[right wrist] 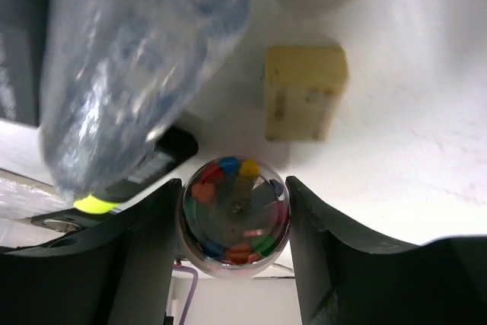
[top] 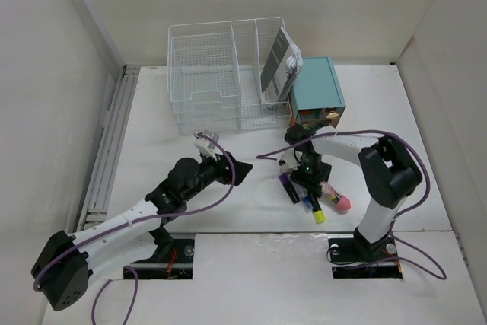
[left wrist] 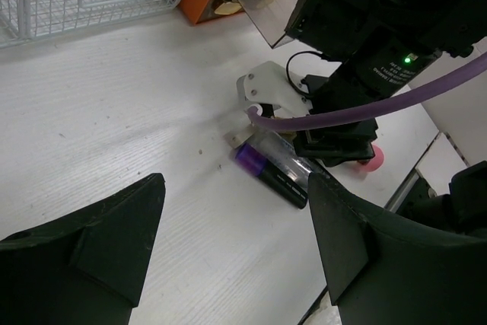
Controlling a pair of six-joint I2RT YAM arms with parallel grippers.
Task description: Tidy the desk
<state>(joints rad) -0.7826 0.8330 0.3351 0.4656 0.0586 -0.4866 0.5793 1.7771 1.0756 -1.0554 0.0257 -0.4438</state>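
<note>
The white desk (top: 152,150) fills the middle of the top view, with a metal rail (top: 110,142) along its left edge. The left gripper (left wrist: 236,264) hangs above it, jaws wide apart, holding nothing. The right gripper (right wrist: 234,195) points down, its jaws pressing both sides of a small round clear tub (right wrist: 232,222) of colored bits

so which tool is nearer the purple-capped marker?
Right. The right tool is down right next to the purple-capped marker. The left tool hangs open off to the marker's left, with bare desk between them.
</note>
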